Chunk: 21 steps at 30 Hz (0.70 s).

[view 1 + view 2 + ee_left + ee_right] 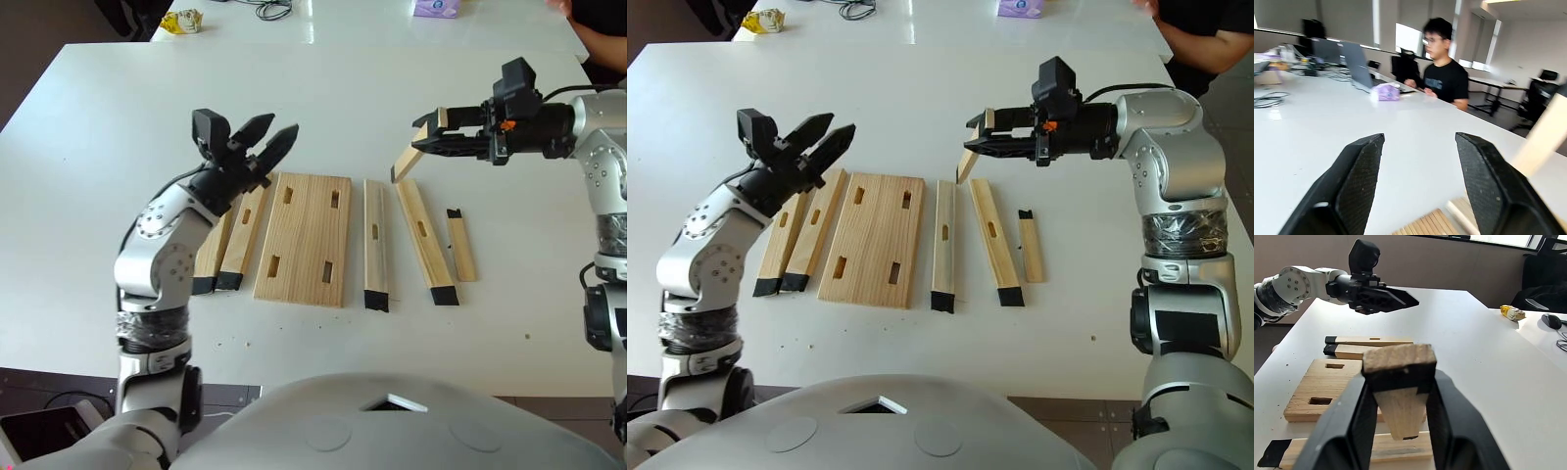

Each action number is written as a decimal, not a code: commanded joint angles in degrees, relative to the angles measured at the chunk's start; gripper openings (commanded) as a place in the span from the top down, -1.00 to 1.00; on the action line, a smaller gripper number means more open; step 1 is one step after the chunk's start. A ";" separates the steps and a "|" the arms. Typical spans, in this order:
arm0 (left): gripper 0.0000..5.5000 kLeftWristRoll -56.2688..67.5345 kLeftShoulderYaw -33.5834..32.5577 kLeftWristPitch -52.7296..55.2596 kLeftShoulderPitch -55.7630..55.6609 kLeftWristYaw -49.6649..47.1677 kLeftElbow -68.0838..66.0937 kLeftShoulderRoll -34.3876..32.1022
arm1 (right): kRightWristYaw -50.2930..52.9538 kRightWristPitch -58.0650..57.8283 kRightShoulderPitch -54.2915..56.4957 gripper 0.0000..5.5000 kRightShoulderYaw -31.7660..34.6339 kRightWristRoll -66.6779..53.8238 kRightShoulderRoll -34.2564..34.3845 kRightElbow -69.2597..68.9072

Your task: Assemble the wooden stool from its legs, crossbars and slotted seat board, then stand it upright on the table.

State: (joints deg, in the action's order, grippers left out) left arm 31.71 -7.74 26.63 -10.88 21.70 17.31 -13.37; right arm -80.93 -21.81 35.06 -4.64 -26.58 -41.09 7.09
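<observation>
The slotted seat board (304,238) lies flat mid-table. Left of it, two legs (230,245) lie side by side with black-taped ends. To its right lie one leg (375,245), another leg (424,240) and a short crossbar (461,245). My left gripper (265,137) hangs open and empty above the far ends of the two left legs. My right gripper (428,132) is shut on a wooden piece (1398,382), held tilted in the air past the right-hand legs, its lower end (402,171) near the table.
The white table (118,147) has free room at the far side and far left. A yellow packet (182,21), cables and a purple packet (436,8) lie at the far edge. A person sits at the far right corner.
</observation>
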 commanded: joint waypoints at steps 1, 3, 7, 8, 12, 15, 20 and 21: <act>0.02 -13.09 -2.16 -4.33 -12.35 -25.17 -3.22 9.01 | -7.28 6.80 -2.05 0.52 -2.90 3.31 -3.51 -0.95; 0.02 -16.37 -2.46 -6.13 -17.61 -26.37 -7.39 6.63 | -9.69 9.16 -2.84 0.52 -4.31 4.93 -4.68 -0.43; 0.02 -16.17 -6.83 -12.91 -28.92 -29.60 -22.40 7.53 | -11.54 12.81 -3.15 0.52 -7.60 4.74 -9.26 0.95; 0.02 -15.73 -8.15 -14.13 -30.40 -30.75 -26.68 8.27 | -11.55 13.88 -2.46 0.52 -8.84 4.52 -10.15 1.59; 0.02 -17.27 -7.64 -14.16 -26.74 -34.28 -28.71 11.74 | -11.55 17.71 0.83 0.52 -11.43 5.26 -8.95 6.13; 0.02 -16.45 -6.90 -13.81 -20.35 -37.74 -20.61 16.99 | -11.56 17.44 1.01 0.52 -11.75 3.55 -8.60 6.56; 0.02 -18.12 -4.78 -14.60 -15.16 -41.52 -12.14 22.61 | -11.48 18.12 -0.28 0.52 -9.78 4.20 -7.66 9.12; 0.02 -18.46 -4.61 -14.62 -14.90 -41.98 -11.95 23.03 | -11.47 18.07 -0.80 0.52 -9.37 4.24 -7.78 9.40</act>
State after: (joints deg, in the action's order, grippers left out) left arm 14.59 -13.19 12.47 -26.68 -18.60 3.58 8.25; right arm -92.29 -4.33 34.97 -15.57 -22.42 -48.84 15.59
